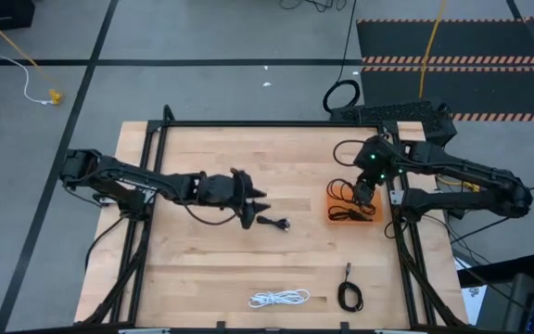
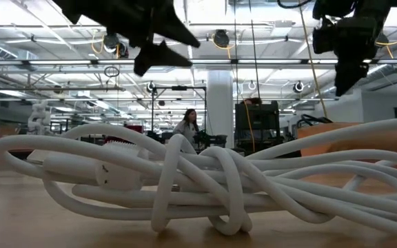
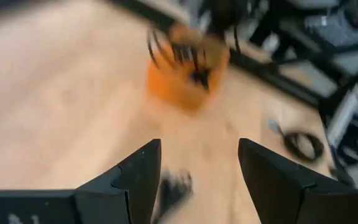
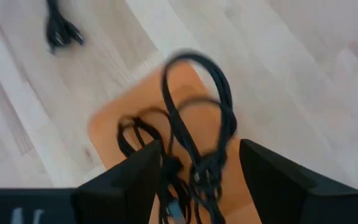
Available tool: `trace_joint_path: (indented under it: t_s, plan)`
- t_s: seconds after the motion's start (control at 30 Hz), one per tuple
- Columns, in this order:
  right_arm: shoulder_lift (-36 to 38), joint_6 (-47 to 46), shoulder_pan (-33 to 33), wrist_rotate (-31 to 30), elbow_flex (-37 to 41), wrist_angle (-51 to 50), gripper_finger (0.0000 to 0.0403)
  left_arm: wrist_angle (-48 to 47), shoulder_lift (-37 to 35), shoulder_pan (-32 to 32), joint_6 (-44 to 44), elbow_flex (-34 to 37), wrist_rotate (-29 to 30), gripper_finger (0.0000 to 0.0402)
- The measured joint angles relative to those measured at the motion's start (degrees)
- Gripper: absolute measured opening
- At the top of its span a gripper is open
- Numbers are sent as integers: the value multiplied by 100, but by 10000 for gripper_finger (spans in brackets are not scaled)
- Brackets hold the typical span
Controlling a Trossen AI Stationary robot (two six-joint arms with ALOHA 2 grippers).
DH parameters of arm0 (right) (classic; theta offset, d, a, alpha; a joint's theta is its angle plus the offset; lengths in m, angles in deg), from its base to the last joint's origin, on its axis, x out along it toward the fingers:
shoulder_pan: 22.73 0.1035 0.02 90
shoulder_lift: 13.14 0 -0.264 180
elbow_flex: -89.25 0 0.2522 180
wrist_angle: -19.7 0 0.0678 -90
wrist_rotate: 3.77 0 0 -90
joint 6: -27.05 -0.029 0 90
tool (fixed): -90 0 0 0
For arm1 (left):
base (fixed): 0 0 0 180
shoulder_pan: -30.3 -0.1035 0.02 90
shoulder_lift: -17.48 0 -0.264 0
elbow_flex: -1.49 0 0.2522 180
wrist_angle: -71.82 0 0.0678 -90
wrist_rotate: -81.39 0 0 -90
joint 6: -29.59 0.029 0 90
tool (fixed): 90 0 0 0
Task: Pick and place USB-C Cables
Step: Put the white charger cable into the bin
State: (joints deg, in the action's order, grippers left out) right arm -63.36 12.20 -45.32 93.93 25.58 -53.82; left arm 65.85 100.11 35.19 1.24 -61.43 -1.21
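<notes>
over the orange tray [image 1: 339, 212], right gripper [image 1: 365, 196] hangs spread above black usb-c cables [image 4: 197, 143]; left gripper [image 1: 256, 209] gapes near another black cable [image 1: 274, 222].

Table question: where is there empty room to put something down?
Bare wood spreads between the left gripper and the white cable. More lies behind both arms. It's crowded at the orange tray, under the right gripper, full of black cables.

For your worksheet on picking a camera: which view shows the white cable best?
The low view: the white cable fills the foreground, every loop distinct. The high view shows it whole but small, near the table's front edge. Neither wrist view shows it.
</notes>
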Motion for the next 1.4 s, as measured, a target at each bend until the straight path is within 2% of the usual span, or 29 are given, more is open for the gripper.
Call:
trace_joint_path:
  t_s: [0.23,0.4,0.57,0.63,0.73,0.9,1.2,1.4]
  plan:
    - [2,-145,317,303,0,1062,200,-211,502,355,-294,4,-984,216]
    - [0,-532,676,304,0,1496,199,-214,896,491,-299,2,-1262,216]
    - [-74,-1043,1236,254,0,1809,199,-167,1264,867,-11,2,-2126,216]
    - [-139,-1200,1505,85,0,1979,199,-159,1335,1102,85,4,-2243,216]
    - [-275,-1334,1872,-222,-2,2184,199,-169,1383,1409,60,2,-2136,216]
    - [-601,-1599,2417,-586,-2,2540,199,-97,1379,1852,-345,2,-1467,216]
    - [-1237,-2141,3387,-1150,-2,2976,199,927,1375,2647,-677,2,-516,216]
    - [-1531,-2523,3979,-1591,-2,3299,199,1010,1375,2868,-678,2,-119,216]
